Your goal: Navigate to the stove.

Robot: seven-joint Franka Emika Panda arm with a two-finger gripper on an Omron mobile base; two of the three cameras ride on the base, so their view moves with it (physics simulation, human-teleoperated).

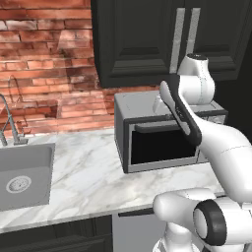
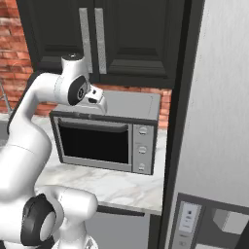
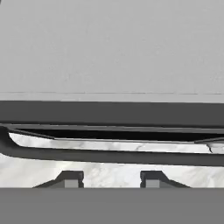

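The stove is out of view. My gripper (image 3: 111, 178) hangs just above the front top edge of a grey box microwave (image 1: 157, 142) and points down at it. Its two dark fingertips (image 3: 70, 177) stand apart, open, with nothing between them. In the hand view the microwave's flat grey top (image 3: 109, 48) lies above its dark door handle (image 3: 109, 155), with marble counter showing underneath.
The microwave (image 2: 107, 141) stands on a white marble counter (image 1: 83, 182). A steel sink (image 1: 24, 177) with a faucet (image 1: 10, 123) lies to the left. Dark upper cabinets (image 1: 147, 39) hang over a brick wall. A tall grey fridge (image 2: 219, 121) closes off the right side.
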